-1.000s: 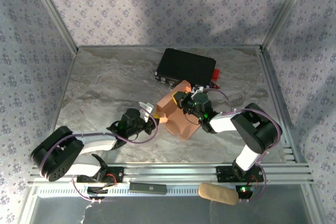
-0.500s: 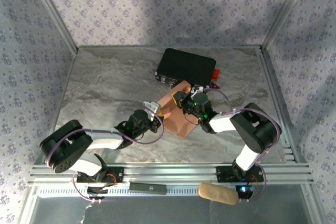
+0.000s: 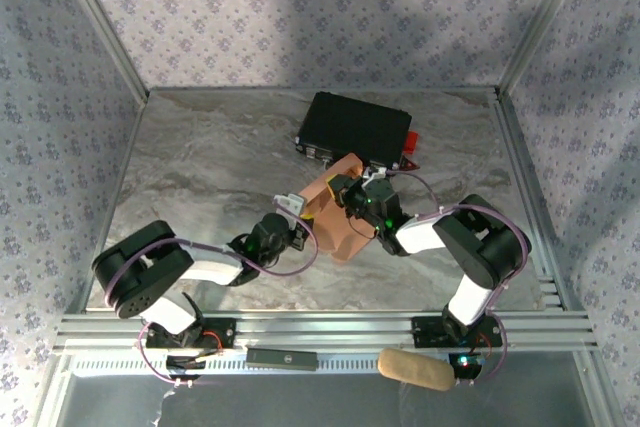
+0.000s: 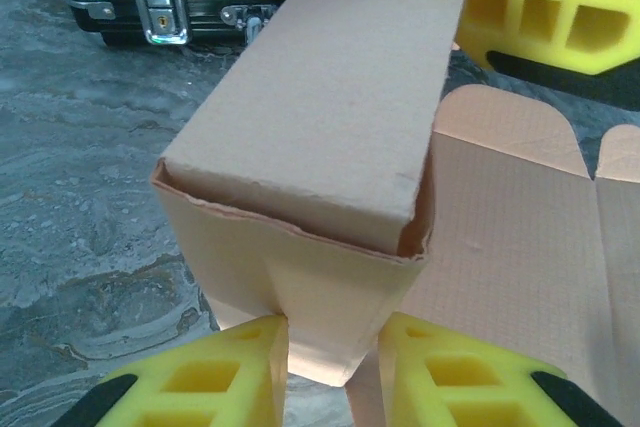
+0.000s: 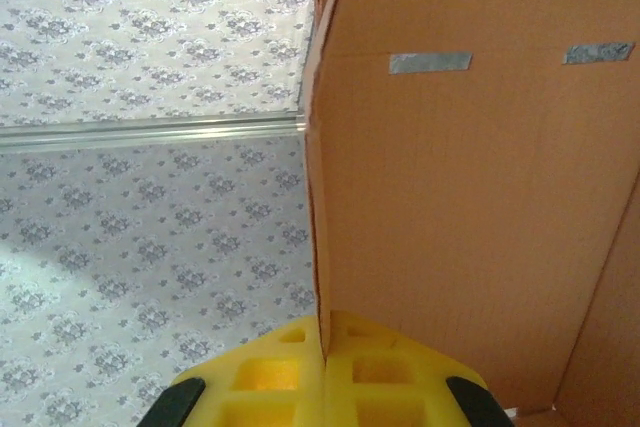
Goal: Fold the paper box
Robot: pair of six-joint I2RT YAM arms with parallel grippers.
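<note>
The salmon-orange paper box (image 3: 340,229) lies mid-table, partly formed, with one flat panel spread beside it. In the left wrist view its closed tube (image 4: 320,117) points at the camera and its tapered end flap hangs down between my yellow fingers (image 4: 215,382). My left gripper (image 4: 333,372) (image 3: 297,209) stands partly open astride that flap, the fingertips at its slanted edges. My right gripper (image 5: 322,347) (image 3: 350,190) is shut on the edge of an upright box panel (image 5: 470,197); its yellow fingers (image 4: 540,7) show at the box's far end.
A black hard case (image 3: 355,127) with metal latches (image 4: 160,12) lies just behind the box, a red piece (image 3: 408,143) at its right end. A tan roll (image 3: 415,369) and a small black bar (image 3: 283,356) rest on the front rail. Patterned walls enclose the table.
My left arm has reached right and forward, bringing its gripper up to the box's near end flap. The right gripper has kept its hold and barely moved.
</note>
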